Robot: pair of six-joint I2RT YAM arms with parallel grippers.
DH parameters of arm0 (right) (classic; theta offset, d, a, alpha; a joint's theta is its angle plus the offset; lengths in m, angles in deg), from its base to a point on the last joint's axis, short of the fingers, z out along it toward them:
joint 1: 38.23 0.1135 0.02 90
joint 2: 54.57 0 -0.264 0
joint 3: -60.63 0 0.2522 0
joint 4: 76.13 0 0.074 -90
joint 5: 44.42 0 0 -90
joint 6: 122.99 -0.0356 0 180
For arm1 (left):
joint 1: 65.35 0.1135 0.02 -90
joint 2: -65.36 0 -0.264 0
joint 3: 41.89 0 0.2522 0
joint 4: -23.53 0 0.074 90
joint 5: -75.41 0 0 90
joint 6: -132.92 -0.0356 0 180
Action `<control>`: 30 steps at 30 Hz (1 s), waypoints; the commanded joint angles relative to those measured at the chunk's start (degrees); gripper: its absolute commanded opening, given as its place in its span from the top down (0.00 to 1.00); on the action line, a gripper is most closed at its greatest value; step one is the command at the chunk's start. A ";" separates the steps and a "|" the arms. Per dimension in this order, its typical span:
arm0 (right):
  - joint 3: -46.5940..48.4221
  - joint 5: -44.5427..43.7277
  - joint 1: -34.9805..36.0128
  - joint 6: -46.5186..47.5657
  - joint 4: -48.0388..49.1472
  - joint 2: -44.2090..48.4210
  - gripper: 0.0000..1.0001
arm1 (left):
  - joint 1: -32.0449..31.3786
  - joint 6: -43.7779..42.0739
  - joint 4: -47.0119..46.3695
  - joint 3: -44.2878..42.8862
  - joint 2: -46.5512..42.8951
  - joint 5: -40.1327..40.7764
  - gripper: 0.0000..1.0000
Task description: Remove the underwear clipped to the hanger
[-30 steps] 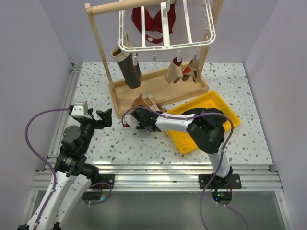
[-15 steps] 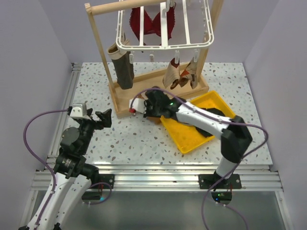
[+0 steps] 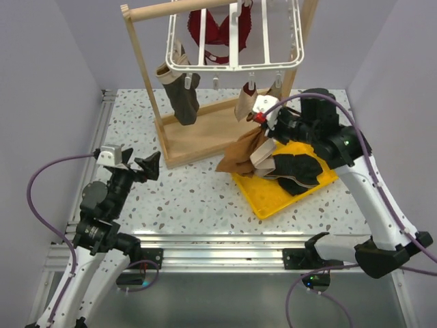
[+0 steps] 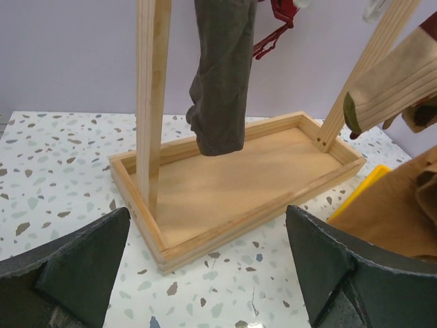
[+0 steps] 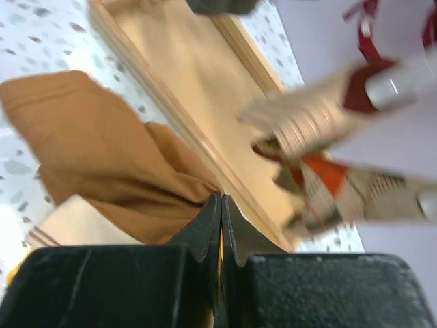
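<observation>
My right gripper (image 3: pixel 259 133) is shut on the brown briefs (image 3: pixel 240 157), which have a beige waistband and hang off the table at the left edge of the yellow tray (image 3: pixel 263 201). In the right wrist view the jaws (image 5: pixel 220 199) pinch the brown fabric (image 5: pixel 102 150). Black briefs (image 3: pixel 298 167) lie in the tray. Dark grey briefs (image 3: pixel 184 99) hang clipped to the white hanger (image 3: pixel 235 65); they also show in the left wrist view (image 4: pixel 222 82). My left gripper (image 3: pixel 140 167) is open and empty, high over the table and facing the stand (image 4: pixel 208 270).
The wooden frame stand (image 3: pixel 140 61) with its tray base (image 3: pixel 198 130) holds the hanger. A red bra (image 3: pixel 208 31) and argyle socks (image 3: pixel 249 102) hang from it. The socks are blurred in the right wrist view (image 5: pixel 341 178). The yellow tray's corner shows in the left wrist view (image 4: pixel 362 188).
My right arm has lifted the brown briefs from near the stand's base and swung them right and up over the yellow tray's left edge. The left arm has barely moved.
</observation>
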 commanded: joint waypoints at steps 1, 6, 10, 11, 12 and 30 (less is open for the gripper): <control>-1.84 -2.00 -5.24 0.92 -6.03 4.67 1.00 | -0.13 -1.62 -4.10 -3.81 1.83 -1.94 0.00; -12.38 -7.53 -10.52 0.05 -3.67 10.47 0.98 | -0.04 -2.59 -5.94 -7.06 5.43 -2.82 0.00; -18.01 -7.46 -15.08 -0.39 -1.21 9.61 0.97 | -0.13 -3.46 -8.22 -9.87 8.16 -4.74 0.00; -19.24 -6.50 -17.10 -0.39 -0.85 9.17 0.97 | -0.13 -3.73 -8.58 -10.22 9.03 -6.23 0.00; -19.77 -5.88 -18.25 -0.30 -0.42 8.73 0.96 | -0.13 -3.90 -9.02 -10.57 9.30 -7.12 0.00; -7.94 20.81 -24.76 16.28 -17.17 8.20 0.04 | -0.13 -7.68 -11.48 -4.96 8.34 -14.59 0.00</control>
